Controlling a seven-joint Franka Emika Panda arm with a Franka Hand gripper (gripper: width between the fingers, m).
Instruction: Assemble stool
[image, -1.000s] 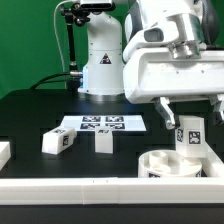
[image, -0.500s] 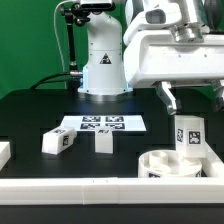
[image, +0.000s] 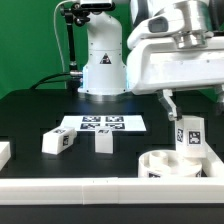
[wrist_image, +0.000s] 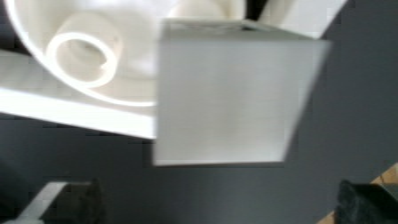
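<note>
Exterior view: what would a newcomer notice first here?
The big white gripper, jaws open, hangs over a leg standing upright by the seat at the exterior view's right. Two lying legs sit mid-table by the marker board.

Three legs show in the exterior view: one leg (image: 58, 142), a second leg (image: 102, 143) and a third leg (image: 190, 136). The wrist view shows only one leg (wrist_image: 240, 95). There is one seat (image: 160, 167), and the wrist view shows one round socket (wrist_image: 86, 58) in it. One marker board (image: 102, 125) is there, with four tags. Three rails show, one rail (image: 100, 186), another rail (image: 4, 152) and a third rail. There is one table (image: 30, 120) and one gripper (wrist_image: 217, 200) with two fingers (wrist_image: 63, 200).
</note>
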